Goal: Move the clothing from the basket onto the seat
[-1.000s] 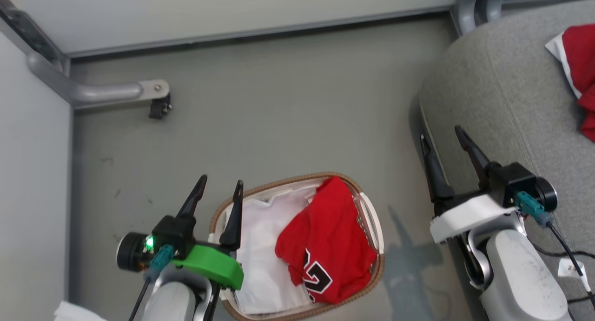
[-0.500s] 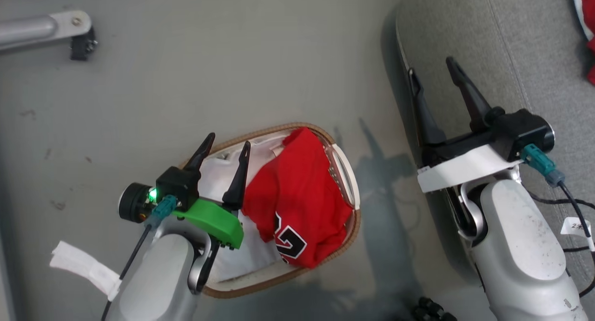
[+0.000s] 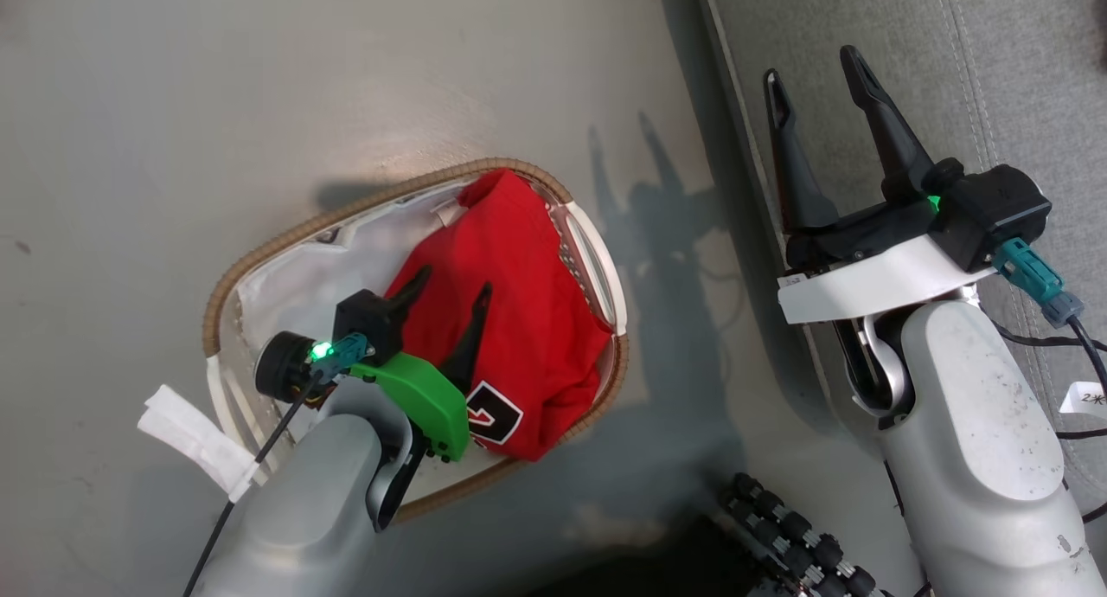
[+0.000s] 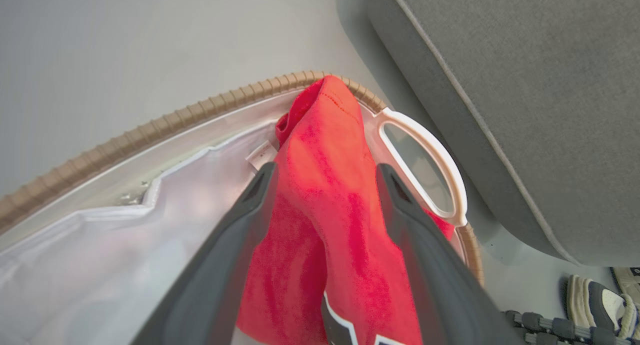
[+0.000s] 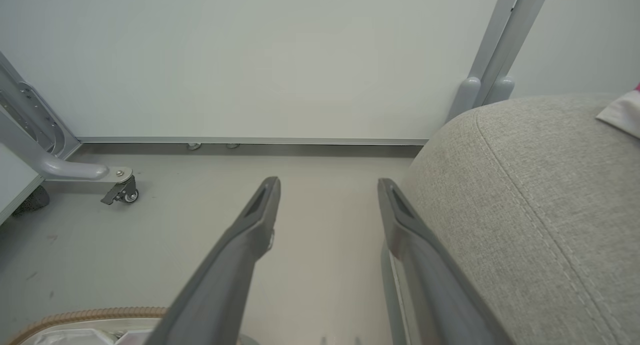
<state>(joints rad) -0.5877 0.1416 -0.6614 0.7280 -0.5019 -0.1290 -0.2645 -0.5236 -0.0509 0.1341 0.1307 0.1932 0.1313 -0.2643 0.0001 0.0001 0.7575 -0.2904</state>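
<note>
The left end effector (image 3: 454, 279) is hanging over the basket (image 3: 285, 234), its two fingers standing wide apart and gripping nothing. To the left of those fingers a white liner (image 3: 294, 294) is covering the basket's bottom. A raised fold of the red shirt (image 3: 519, 268) is running up between the fingers, one on each side of it; whether they are touching the cloth I cannot tell. The shirt is lying in the basket's right half, reaching the basket's edge ahead of the fingertips, and its black, white-edged numeral (image 3: 493, 417) is showing just to the right of the end effector. The basket is sitting on the grey floor (image 3: 259, 78), near the seat (image 3: 1020, 78) but apart from it. The right end effector (image 3: 811, 65) is hovering at the seat's edge, fingers spread and holding nothing, with the grey upholstery lying to its right
</note>
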